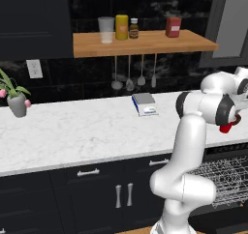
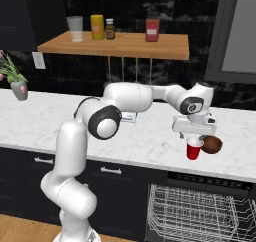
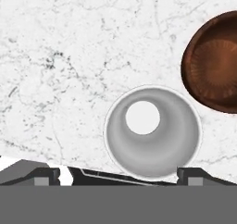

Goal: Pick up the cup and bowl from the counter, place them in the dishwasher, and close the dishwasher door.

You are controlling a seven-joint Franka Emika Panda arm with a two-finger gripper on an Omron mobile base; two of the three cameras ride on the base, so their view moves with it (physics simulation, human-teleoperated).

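Red plastic cup (image 2: 193, 150) and glossy reddish-brown bowl (image 2: 212, 144) sit side by side on my white marble counter (image 2: 150, 141), my gripper (image 2: 194, 136) hovering wide open, empty, above the cup, so both placements and closing the open black dishwasher (image 2: 200, 211) remain.

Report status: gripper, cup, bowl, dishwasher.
Gripper open, above red cup. Bowl beside cup on counter. Dishwasher open, rack out. Nothing in the way.

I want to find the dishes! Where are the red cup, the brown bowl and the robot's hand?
cup (image 2: 193, 150), right base view, its red side.
bowl (image 2: 212, 144), right base view, its round outside.
gripper (image 2: 194, 134), right base view, between its fingertips.
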